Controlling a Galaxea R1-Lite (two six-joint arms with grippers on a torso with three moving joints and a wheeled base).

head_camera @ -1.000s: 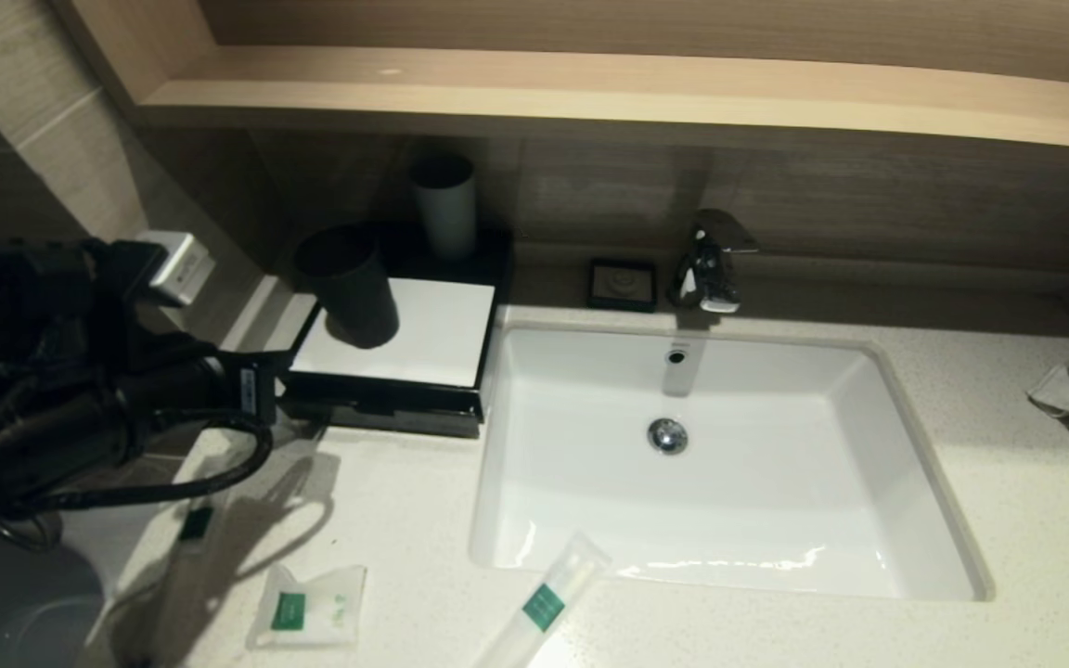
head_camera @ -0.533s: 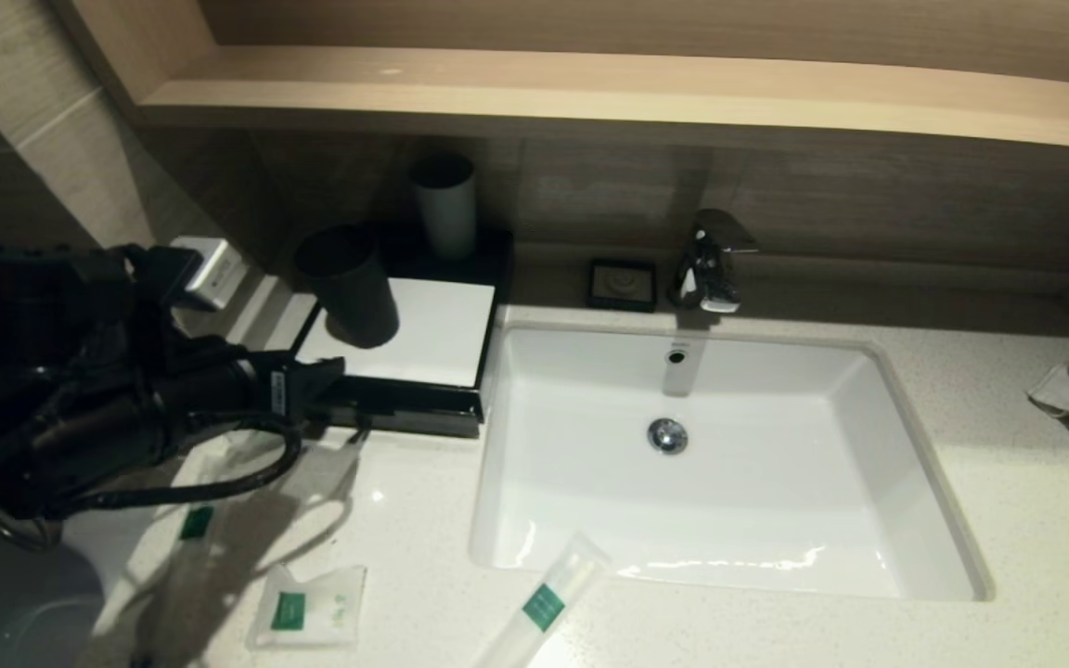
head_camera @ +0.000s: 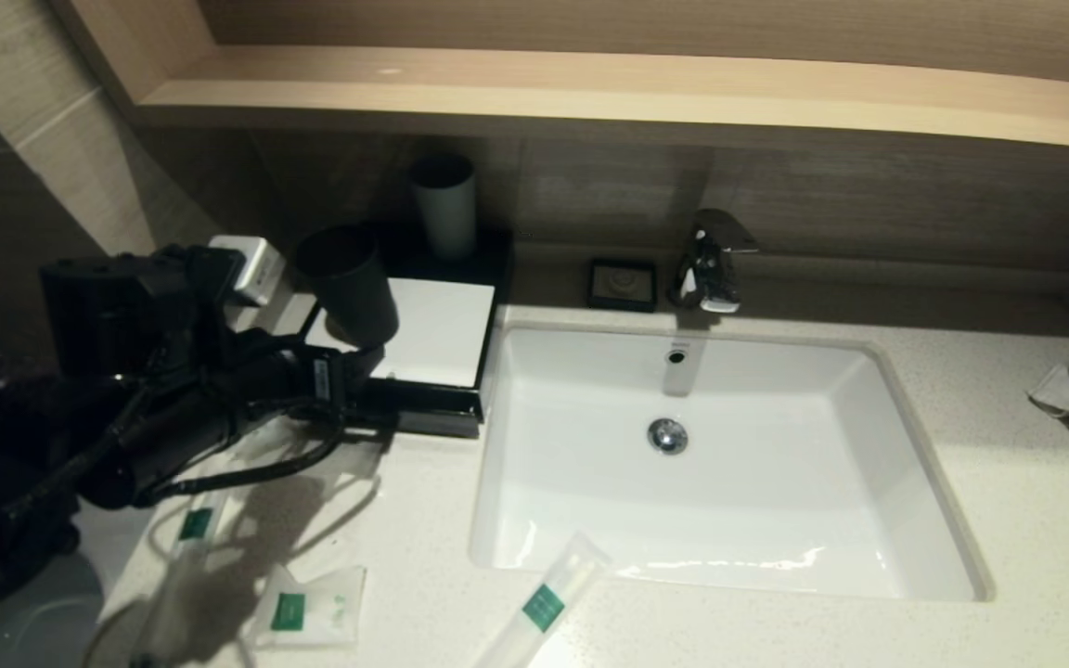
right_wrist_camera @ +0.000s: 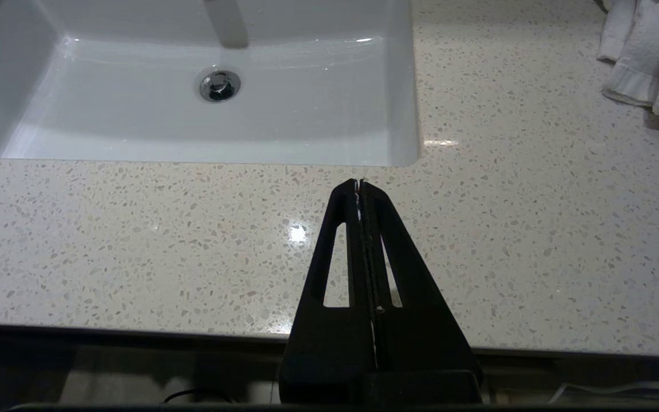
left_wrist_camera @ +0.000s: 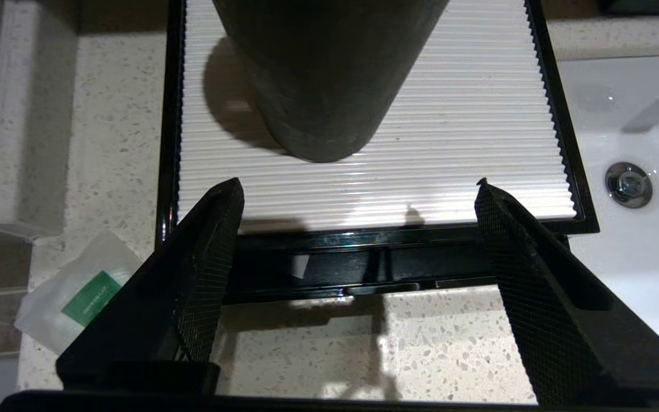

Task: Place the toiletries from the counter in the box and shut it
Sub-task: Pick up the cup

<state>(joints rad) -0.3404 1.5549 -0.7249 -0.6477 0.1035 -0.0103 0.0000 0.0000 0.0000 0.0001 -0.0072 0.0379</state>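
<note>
Head view: left hand (head_camera: 363,371) has moved in at mid-left, now spread wide and empty before the box (head_camera: 405,357) drawer front. Toiletries (head_camera: 307,608) still lie on the table (head_camera: 405,520), lower left. Right hand (right_wrist_camera: 359,186) clenched, parked.

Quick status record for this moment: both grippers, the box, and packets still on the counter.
left gripper: open, empty, facing the box's drawer front
right gripper: shut, empty, over the bare counter near the sink
box: drawer shut; dark cup on its top
packets out: long one, squarish one, long one
</note>
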